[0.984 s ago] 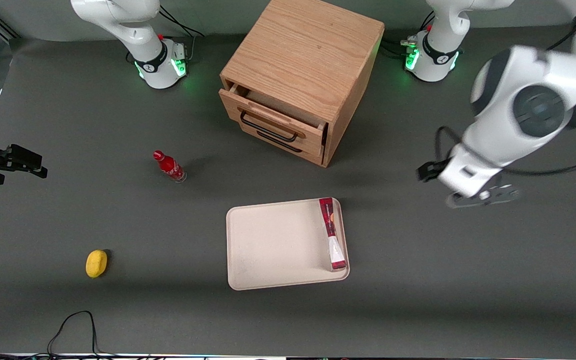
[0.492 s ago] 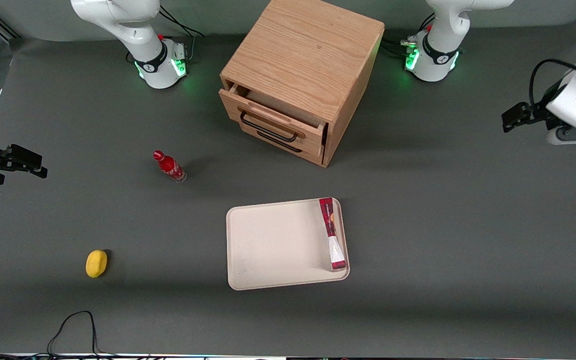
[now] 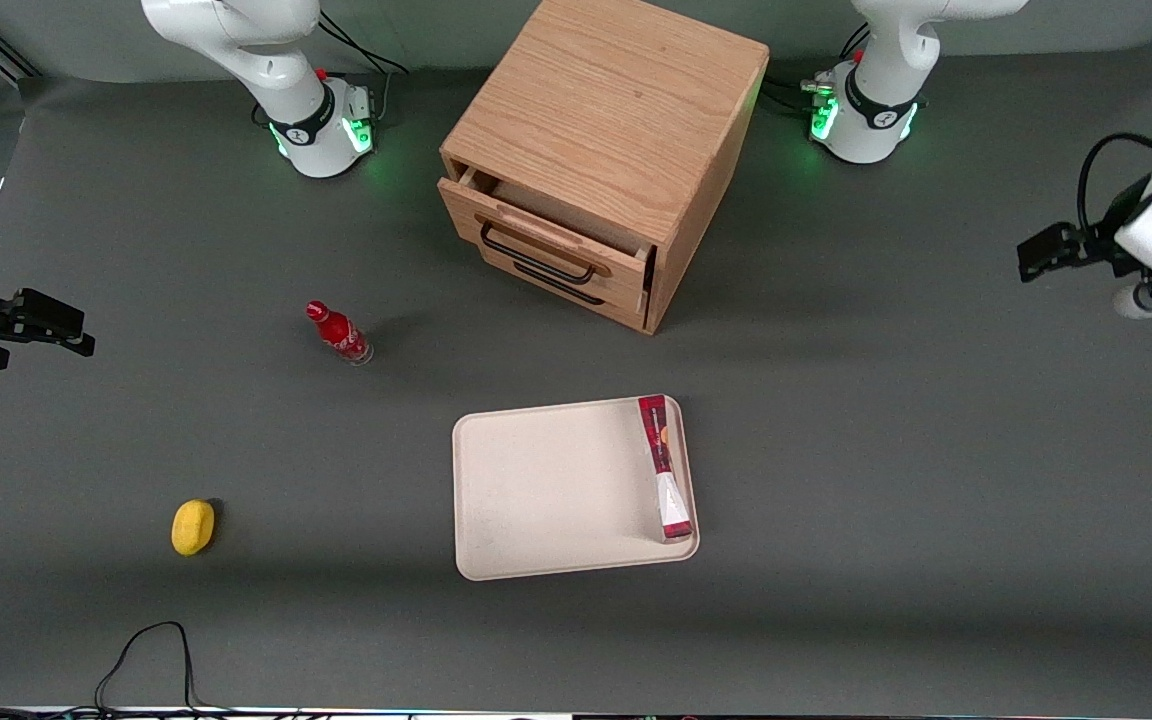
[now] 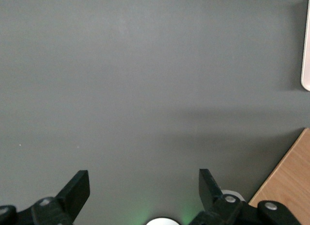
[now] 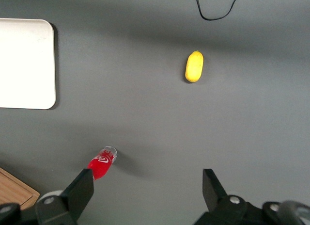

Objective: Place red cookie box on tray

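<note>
The red cookie box lies flat on the beige-pink tray, along the tray's edge toward the working arm's end. The tray's rim also shows in the left wrist view and in the right wrist view. My left gripper hangs over bare table at the working arm's end, well apart from the tray. In the left wrist view the gripper is open, with only grey table between its fingers.
A wooden drawer cabinet with its top drawer slightly open stands farther from the front camera than the tray; its corner shows in the left wrist view. A small red bottle and a yellow object lie toward the parked arm's end.
My left gripper has drawn away from beside the tray to the working arm's end of the table. The cookie box and tray have not moved.
</note>
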`<act>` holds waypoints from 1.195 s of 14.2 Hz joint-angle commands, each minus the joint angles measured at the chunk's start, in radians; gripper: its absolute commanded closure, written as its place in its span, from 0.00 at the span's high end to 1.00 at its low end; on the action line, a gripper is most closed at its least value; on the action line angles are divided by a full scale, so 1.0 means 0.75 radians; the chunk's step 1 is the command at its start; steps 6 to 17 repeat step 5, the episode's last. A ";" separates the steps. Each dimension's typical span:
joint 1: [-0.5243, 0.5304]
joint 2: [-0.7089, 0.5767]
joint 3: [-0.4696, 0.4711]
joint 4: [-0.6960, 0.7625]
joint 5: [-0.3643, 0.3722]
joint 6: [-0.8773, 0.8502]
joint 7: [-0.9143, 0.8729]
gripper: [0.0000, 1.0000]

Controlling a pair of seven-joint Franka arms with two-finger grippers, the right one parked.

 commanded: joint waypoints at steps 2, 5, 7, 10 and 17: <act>0.089 0.090 -0.042 0.143 -0.015 -0.077 -0.011 1.00; 0.077 0.092 -0.041 0.147 -0.015 -0.091 -0.011 1.00; 0.077 0.092 -0.041 0.147 -0.015 -0.091 -0.011 1.00; 0.077 0.092 -0.041 0.147 -0.015 -0.091 -0.011 1.00; 0.077 0.092 -0.041 0.147 -0.015 -0.091 -0.011 1.00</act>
